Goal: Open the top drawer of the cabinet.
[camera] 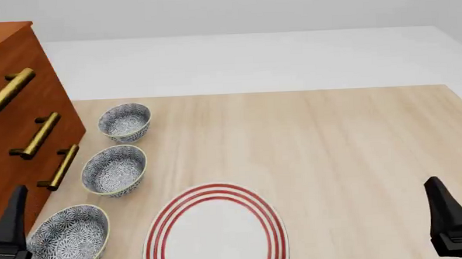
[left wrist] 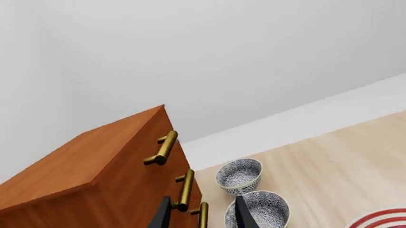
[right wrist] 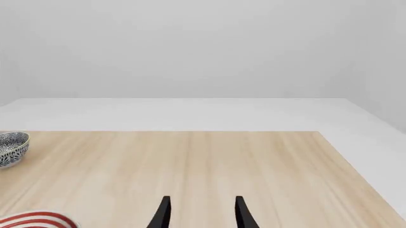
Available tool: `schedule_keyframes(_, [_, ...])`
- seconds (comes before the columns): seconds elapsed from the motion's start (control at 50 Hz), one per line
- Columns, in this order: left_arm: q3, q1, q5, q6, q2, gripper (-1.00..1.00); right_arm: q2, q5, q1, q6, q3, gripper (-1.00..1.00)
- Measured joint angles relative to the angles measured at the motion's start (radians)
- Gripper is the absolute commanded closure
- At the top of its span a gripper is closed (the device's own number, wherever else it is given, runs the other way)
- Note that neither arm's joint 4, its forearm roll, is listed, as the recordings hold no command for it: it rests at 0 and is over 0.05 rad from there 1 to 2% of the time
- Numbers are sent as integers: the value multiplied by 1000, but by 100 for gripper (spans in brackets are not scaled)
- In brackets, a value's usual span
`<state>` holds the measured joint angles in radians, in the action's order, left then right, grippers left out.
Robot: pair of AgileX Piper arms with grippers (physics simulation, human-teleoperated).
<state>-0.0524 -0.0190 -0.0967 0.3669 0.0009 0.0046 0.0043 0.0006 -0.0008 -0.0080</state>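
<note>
While both arms sit low at the near edge of the table (camera: 333,142), neither grips anything. The left gripper (left wrist: 201,213) has its fingers spread with a clear gap, holding nothing, and in its wrist view the tips frame the lowest brass handle and the edge of a patterned bowl (left wrist: 259,209) without touching either. The right gripper (right wrist: 201,213) is likewise parted and holding nothing, over bare wood. Just ahead lies a red-ringed plate (camera: 214,229), with three patterned bowls in a row along the left. Beside them, at the far left, stands the cabinet (camera: 5,151); the top drawer (camera: 10,63) is its uppermost, closed flush, its brass bar handle (camera: 8,91) well apart from both grippers.
</note>
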Motion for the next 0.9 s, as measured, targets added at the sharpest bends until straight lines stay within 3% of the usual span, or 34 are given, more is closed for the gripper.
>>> schedule_keyframes(0.64, [19,-18,-114,294,3,-100,0,0,0,0,0,-100])
schedule_keyframes(0.9, [28,-21,-186,393,67,-100,0,0,0,0,0,-100])
